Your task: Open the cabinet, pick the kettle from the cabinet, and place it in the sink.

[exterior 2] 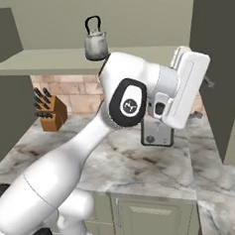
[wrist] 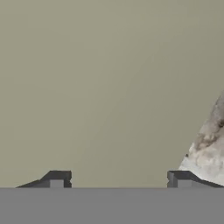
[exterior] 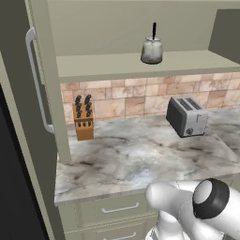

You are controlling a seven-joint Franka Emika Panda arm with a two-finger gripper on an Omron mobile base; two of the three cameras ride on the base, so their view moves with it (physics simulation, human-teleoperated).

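The cabinet (exterior: 140,64) stands open, its left door (exterior: 35,93) swung out with a long silver bar handle. The kettle (exterior: 152,50), small and silver-grey with a thin black handle, stands upright on the cabinet's bottom shelf, also seen as the kettle (exterior 2: 96,43) above my arm. My white hand (exterior 2: 187,89) sits right beside the opened right door (exterior 2: 221,82). My gripper (wrist: 120,179) is open, its dark fingertips (wrist: 57,179) wide apart with nothing between them, facing a flat grey-green cabinet surface close up. The sink is out of view.
A boxy silver toaster (exterior: 187,116) and a wooden knife block (exterior: 84,117) stand on the marble counter (exterior: 140,157) under the cabinet. Low drawers (exterior: 112,208) run below the counter edge. My arm's wrist (exterior 2: 128,104) hangs over the counter.
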